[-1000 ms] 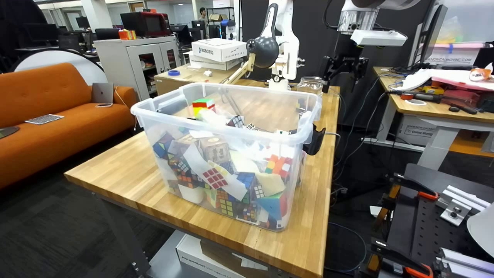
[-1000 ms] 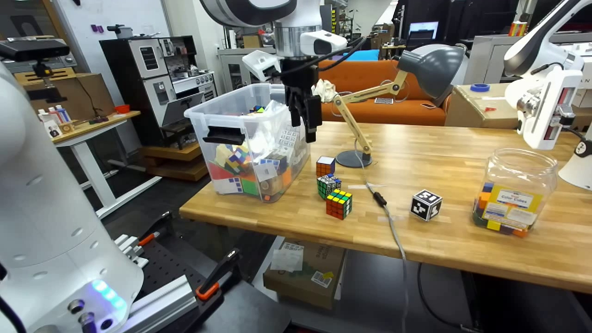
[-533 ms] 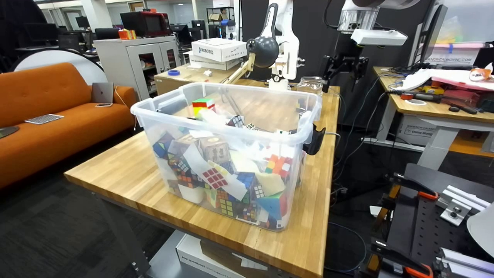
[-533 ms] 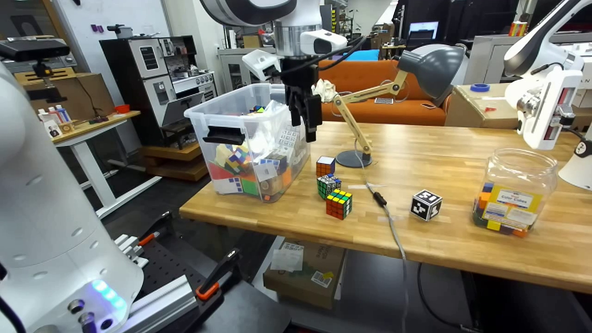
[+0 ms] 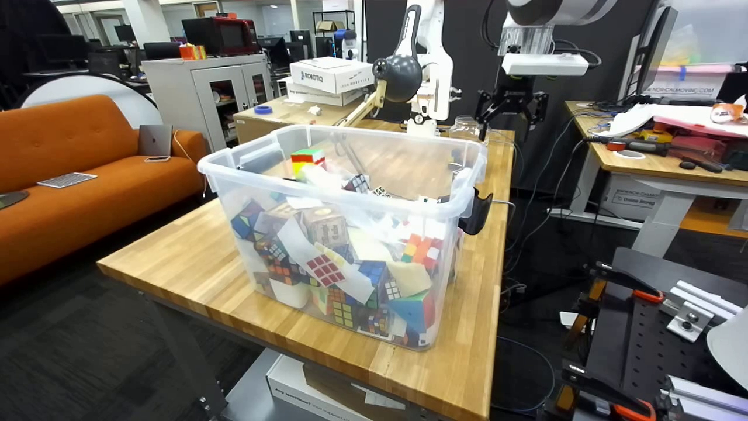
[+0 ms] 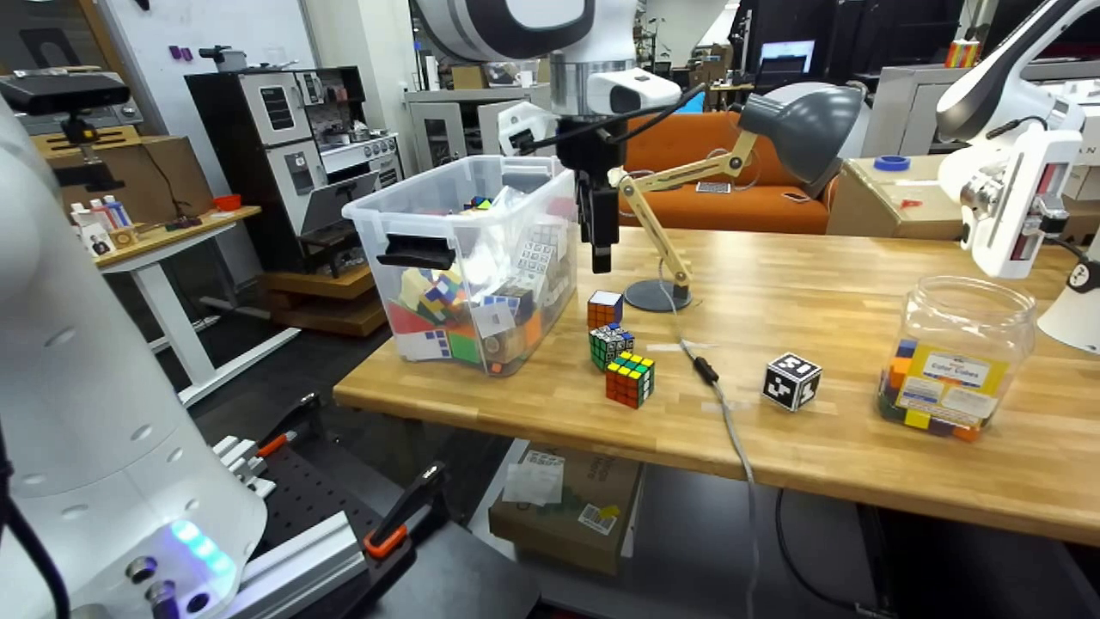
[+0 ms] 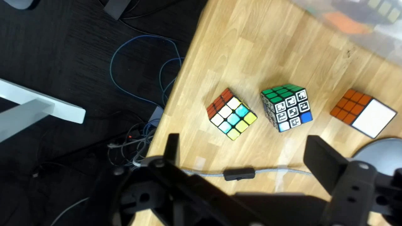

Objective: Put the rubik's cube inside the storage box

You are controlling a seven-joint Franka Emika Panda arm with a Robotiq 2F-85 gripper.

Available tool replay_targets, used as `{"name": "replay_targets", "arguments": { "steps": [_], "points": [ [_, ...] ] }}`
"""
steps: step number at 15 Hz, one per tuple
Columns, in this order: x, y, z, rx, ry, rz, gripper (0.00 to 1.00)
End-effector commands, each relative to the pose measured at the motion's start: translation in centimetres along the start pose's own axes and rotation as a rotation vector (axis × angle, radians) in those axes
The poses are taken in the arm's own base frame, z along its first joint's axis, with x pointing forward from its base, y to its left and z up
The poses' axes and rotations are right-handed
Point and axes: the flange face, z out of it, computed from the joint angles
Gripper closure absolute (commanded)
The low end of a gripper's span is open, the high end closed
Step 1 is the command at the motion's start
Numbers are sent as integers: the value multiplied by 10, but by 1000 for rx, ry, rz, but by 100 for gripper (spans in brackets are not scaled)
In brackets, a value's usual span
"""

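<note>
Three Rubik's cubes lie in a row on the table beside the storage box. The nearest, with a yellow, green and white top and red side, also shows in the wrist view. The middle one has black-and-white marker stickers and a green side. The farthest is orange with a white face. The storage box, see-through with a black handle clip, holds several cubes and papers. My gripper is open and empty, above the table beside the box, also in an exterior view.
A desk lamp's round base stands behind the cubes, its head high up. Its grey cord with a black switch crosses the table. A black-and-white marker cube, a clear jar and a second arm are at the right.
My open gripper has moved away from the storage box's side and slightly down, over the table, within the last half second. The cubes and the box have not moved.
</note>
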Motion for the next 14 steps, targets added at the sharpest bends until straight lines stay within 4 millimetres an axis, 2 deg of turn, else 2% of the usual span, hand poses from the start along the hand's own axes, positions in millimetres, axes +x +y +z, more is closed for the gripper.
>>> {"name": "replay_targets", "arguments": {
  "steps": [1,2,3,5,12,14],
  "points": [
    [36,-14,30,-77,5,185,0],
    [43,-18,38,-89,13,224,0],
    [28,-11,29,-65,-5,157,0],
    [39,-17,44,-88,-6,204,0],
    [43,-18,41,-86,2,217,0],
    [43,-20,46,-80,-7,218,0]
  ]
}}
